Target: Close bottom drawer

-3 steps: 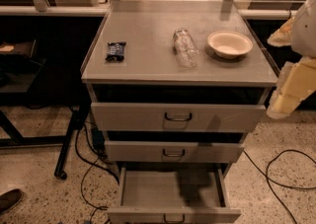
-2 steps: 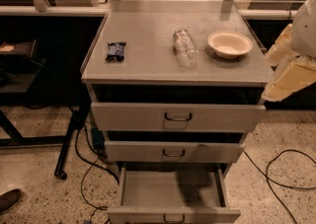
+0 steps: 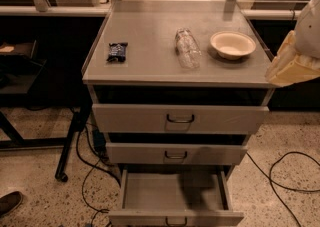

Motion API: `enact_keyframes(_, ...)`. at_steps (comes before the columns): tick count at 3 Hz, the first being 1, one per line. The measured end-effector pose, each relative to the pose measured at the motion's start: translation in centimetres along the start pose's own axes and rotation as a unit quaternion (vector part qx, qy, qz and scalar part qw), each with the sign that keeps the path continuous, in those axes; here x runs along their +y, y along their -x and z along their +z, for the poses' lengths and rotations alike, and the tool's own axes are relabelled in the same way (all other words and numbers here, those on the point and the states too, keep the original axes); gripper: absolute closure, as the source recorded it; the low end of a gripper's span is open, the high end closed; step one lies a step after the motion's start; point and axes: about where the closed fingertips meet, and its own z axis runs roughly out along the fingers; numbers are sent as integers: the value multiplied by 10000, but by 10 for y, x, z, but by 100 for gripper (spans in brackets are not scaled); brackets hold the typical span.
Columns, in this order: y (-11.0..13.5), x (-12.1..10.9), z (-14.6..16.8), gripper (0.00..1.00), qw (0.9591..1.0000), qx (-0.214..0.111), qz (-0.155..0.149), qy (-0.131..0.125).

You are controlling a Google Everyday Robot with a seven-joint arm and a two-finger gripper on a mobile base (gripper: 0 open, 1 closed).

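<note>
The bottom drawer (image 3: 172, 196) of the grey metal cabinet stands pulled far out, empty inside, with its narrow front panel and dark wire handle (image 3: 176, 221) at the lower edge of the camera view. My gripper (image 3: 292, 66) shows as a cream-coloured part at the right edge. It hangs beside the cabinet's top right corner, well above the drawer and touching nothing.
On the cabinet top (image 3: 150, 61) lie a dark snack packet (image 3: 117, 51), a clear plastic bottle (image 3: 187, 47) on its side and a beige bowl (image 3: 232, 44). The two upper drawers (image 3: 180, 119) sit slightly out. Cables (image 3: 280, 171) trail on the floor and a shoe (image 3: 9, 202) shows at lower left.
The cream-coloured gripper part has kept its height at the cabinet's right side and tilted. The drawers and the things on top have not moved.
</note>
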Motion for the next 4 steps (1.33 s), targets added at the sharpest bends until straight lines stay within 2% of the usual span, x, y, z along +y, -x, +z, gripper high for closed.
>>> enact_keyframes(1, 0, 0, 0, 100, 10000, 0, 0, 0)
enact_keyframes(2, 0, 9, 8, 100, 10000, 18, -40, 55)
enact_keyframes(3, 7, 36, 22, 100, 10000, -1, 5, 32)
enact_keyframes(4, 4, 74, 67, 100, 9997, 141, 154, 157)
